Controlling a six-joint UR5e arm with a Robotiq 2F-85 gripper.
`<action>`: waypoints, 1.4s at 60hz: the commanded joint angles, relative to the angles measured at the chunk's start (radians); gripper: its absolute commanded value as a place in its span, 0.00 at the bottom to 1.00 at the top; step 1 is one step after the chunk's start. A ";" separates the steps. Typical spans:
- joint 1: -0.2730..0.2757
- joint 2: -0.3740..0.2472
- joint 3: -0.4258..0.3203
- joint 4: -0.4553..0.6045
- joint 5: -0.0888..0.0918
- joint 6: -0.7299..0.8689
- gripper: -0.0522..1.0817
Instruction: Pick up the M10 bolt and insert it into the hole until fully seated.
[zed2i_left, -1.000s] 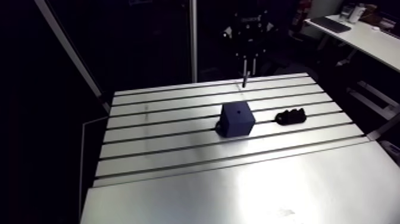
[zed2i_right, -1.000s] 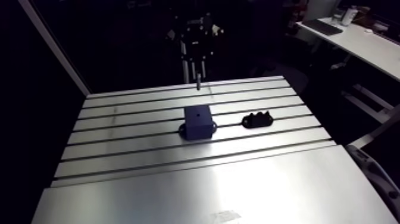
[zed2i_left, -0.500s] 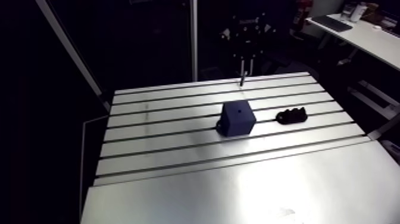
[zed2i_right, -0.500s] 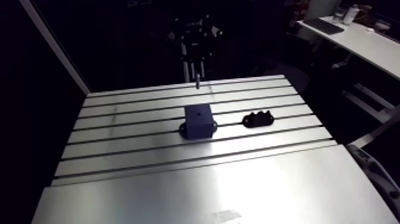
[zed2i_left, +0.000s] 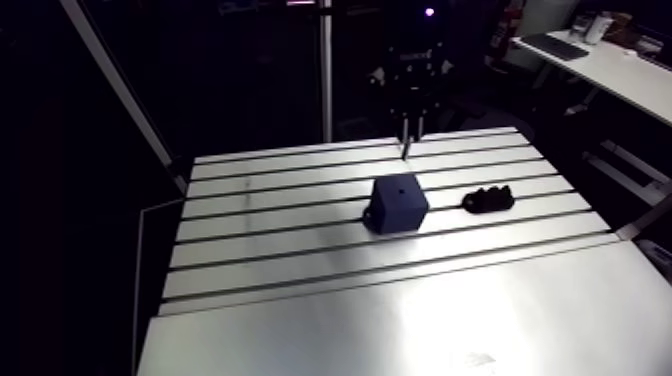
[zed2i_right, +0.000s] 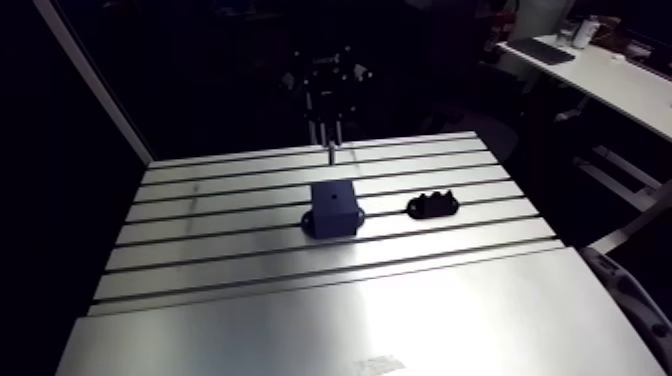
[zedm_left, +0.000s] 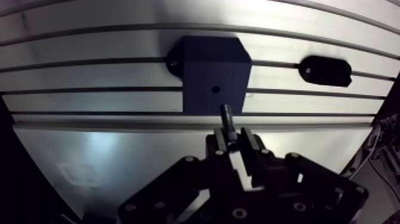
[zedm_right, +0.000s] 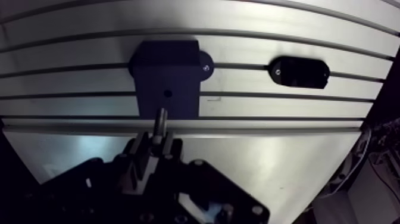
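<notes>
A dark blue block (zedm_left: 213, 72) with a small round hole (zedm_left: 215, 90) in its top face stands on the slotted aluminium table (zed2i_left: 300, 250). My gripper (zedm_left: 233, 142) is shut on the M10 bolt (zedm_left: 227, 120), whose shank points down from between the fingers. In the wrist view the bolt tip sits just inside the block's near edge, a little off from the hole. In the arm view the gripper (zed2i_left: 408, 128) hangs above the block (zed2i_left: 398, 203), with the bolt (zed2i_left: 406, 148) above the surface.
A small black holder (zedm_left: 325, 70) lies on the table to the right of the block, seen in the arm view as a low black holder (zed2i_left: 488, 199). The table's far edge runs well behind the gripper.
The gripper with the bolt has come slightly nearer to the block from above. The block and the black holder have not moved.
</notes>
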 joint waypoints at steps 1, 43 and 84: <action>-0.001 0.002 0.011 -0.001 -0.005 0.001 1.00; -0.009 0.007 0.059 -0.038 0.001 -0.004 1.00; -0.011 0.010 0.074 -0.038 0.002 -0.010 1.00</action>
